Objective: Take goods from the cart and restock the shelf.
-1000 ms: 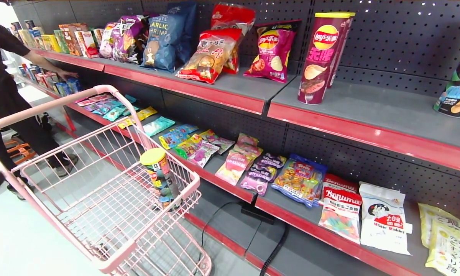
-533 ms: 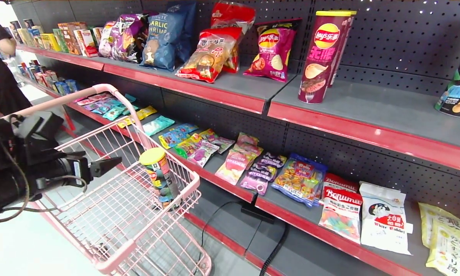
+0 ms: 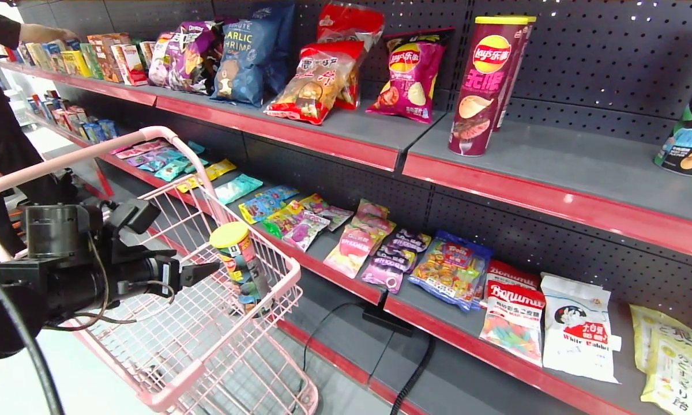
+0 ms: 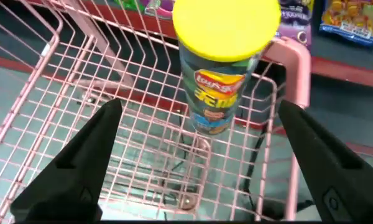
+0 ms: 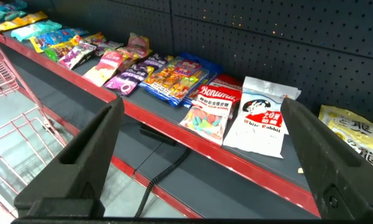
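Head view first: at 9 o'clock the left arm [image 3: 92, 276] has swung in over the cart [image 3: 170, 395] within the last second, coming from out of frame, and its tip now sits just short of the can [image 3: 239, 262], not touching. I judge that as the approach nearly done, with the grasp the next step and nothing yet restocked. The left jaws are spread wide; the left wrist view shows them flanking the can with a gap on both sides. The can stands on the cart's mesh floor in the corner nearest the shelf [image 3: 553, 161], at roughly 8 o'clock of the frame. Its long axis is upright, yellow lid up and pointing near 11 o'clock, base down, so a side-on pinch across the body fits. A purple can [image 3: 484, 86] stands at 1 o'clock on the upper shelf, with bare board beside it. The right jaws hang spread and hold nothing, facing the lower shelf's sweets.
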### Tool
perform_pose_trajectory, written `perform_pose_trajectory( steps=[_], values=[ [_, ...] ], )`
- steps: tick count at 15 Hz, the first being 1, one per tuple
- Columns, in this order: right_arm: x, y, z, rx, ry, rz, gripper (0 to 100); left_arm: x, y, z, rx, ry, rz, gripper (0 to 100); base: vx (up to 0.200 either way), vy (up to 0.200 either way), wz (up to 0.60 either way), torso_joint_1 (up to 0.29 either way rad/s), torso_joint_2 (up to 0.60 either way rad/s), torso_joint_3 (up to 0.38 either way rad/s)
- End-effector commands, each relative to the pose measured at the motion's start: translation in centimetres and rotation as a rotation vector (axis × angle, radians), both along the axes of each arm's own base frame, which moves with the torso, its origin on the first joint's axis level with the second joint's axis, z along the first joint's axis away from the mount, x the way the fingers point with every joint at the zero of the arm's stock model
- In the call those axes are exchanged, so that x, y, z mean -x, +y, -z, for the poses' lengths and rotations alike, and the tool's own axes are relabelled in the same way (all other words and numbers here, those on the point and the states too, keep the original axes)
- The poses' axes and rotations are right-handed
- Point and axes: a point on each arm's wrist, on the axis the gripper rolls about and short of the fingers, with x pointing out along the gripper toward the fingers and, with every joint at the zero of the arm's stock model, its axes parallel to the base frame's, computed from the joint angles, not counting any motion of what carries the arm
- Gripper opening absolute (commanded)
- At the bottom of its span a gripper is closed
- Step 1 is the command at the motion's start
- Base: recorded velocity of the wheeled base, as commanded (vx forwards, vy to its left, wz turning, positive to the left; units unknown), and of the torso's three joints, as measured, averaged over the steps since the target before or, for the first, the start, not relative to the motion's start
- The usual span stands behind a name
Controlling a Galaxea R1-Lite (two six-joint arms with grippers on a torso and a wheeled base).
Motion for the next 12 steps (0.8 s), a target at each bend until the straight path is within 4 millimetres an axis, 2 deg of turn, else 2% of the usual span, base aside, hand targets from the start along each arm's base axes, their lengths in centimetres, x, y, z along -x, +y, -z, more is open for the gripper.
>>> perform_pose_trajectory(
  steps=[1, 4, 6, 7, 9, 12],
  values=[
    [0.0, 0.0, 0.0, 0.000, 0.000, -0.001, 100, -1.7, -0.3, 3.0, -0.013, 0.038, 0.029, 100, 0.000, 0.000, 0.00, 0.000, 0.00, 0.000],
    [0.0, 0.0, 0.0, 0.000, 0.000, -0.002, 100, -3.1, -1.5, 5.4, -0.008, 0.038, 0.081, 100, 0.000, 0.000, 0.00, 0.000, 0.00, 0.000],
    [0.0, 0.0, 0.0, 0.000, 0.000, -0.002, 100, -4.1, -2.6, 6.2, -0.008, 0.027, 0.113, 100, 0.000, 0.000, 0.00, 0.000, 0.00, 0.000],
    [0.0, 0.0, 0.0, 0.000, 0.000, -0.002, 100, -4.3, -2.7, 6.3, -0.008, 0.024, 0.117, 100, 0.000, 0.000, 0.00, 0.000, 0.00, 0.000],
    [0.0, 0.0, 0.0, 0.000, -0.001, -0.004, 100, -6.5, -3.7, 6.1, -0.010, -0.028, 0.137, 100, 0.000, 0.000, 0.00, 0.000, 0.00, 0.000],
    [0.0, 0.0, 0.0, 0.000, -0.001, -0.005, 100, -7.9, -4.7, 5.7, -0.012, -0.068, 0.155, 100, 0.000, 0.000, 0.00, 0.000, 0.00, 0.000]
  ],
)
